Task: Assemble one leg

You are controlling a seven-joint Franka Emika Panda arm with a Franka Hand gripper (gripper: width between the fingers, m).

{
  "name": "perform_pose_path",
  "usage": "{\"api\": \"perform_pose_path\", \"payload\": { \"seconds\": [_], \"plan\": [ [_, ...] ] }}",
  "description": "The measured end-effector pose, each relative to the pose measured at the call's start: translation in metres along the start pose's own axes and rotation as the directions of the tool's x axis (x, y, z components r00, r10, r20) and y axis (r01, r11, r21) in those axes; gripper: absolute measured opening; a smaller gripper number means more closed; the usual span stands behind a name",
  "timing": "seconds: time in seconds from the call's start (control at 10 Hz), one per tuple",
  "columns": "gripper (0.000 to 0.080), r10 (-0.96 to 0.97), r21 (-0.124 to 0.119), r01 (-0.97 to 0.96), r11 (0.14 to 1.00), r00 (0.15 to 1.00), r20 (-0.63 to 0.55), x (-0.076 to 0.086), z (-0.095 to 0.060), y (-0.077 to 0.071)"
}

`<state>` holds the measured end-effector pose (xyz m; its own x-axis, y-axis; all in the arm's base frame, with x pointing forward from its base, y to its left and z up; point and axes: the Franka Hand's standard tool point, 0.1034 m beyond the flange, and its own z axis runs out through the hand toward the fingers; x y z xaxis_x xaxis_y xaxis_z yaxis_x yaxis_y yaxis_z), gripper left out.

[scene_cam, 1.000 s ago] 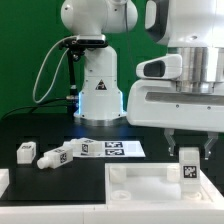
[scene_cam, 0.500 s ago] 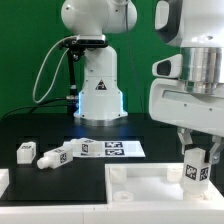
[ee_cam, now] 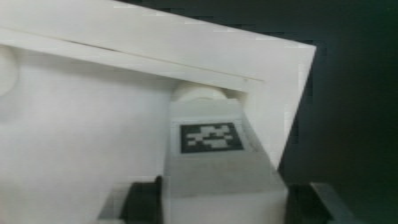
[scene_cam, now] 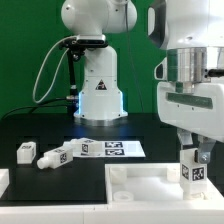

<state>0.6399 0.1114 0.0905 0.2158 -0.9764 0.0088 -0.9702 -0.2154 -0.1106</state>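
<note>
Since a second ago the arm has shifted toward the exterior view's right at about the same height, and the two-finger gripper (scene_cam: 193, 152) that held the small white rectangular block leg with square marker tags (scene_cam: 192, 173) still has its jaws around the block's upper part. Half a second ago the leg was already upright at about the same height. In the wrist view the dark fingers (ee_cam: 143, 205) press both sides of the leg (ee_cam: 214, 140), so the gripper is closed on it and holding it. I judge the pick is done and the seating step is in hand. The leg stands at the right end of the large flat white square panel with raised rims (scene_cam: 140, 178), near that panel's corner (ee_cam: 107, 70). Its long axis is upright, one tagged face turned to the exterior camera and its lower end pointing down at the panel. Whether that end touches the panel I cannot tell.
</note>
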Motion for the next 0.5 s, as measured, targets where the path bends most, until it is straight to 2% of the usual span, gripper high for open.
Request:
{"api": "perform_pose_path", "payload": {
  "seconds": [0.1,0.2,0.3,0.5],
  "plan": [
    [0.0289,-0.039,-0.001,0.039,0.999,0.999,0.0,0.0003,0.0006,0.0003],
    [0.05,-0.039,-0.002,0.039,0.999,0.999,0.0,-0.0001,0.0012,0.0006],
    [0.0613,-0.171,-0.002,0.171,0.985,0.985,-0.004,0.0017,0.0022,0.0007],
    [0.064,-0.514,-0.015,0.514,0.857,0.858,-0.002,0.0028,0.0064,0.0023]
  ]
}}
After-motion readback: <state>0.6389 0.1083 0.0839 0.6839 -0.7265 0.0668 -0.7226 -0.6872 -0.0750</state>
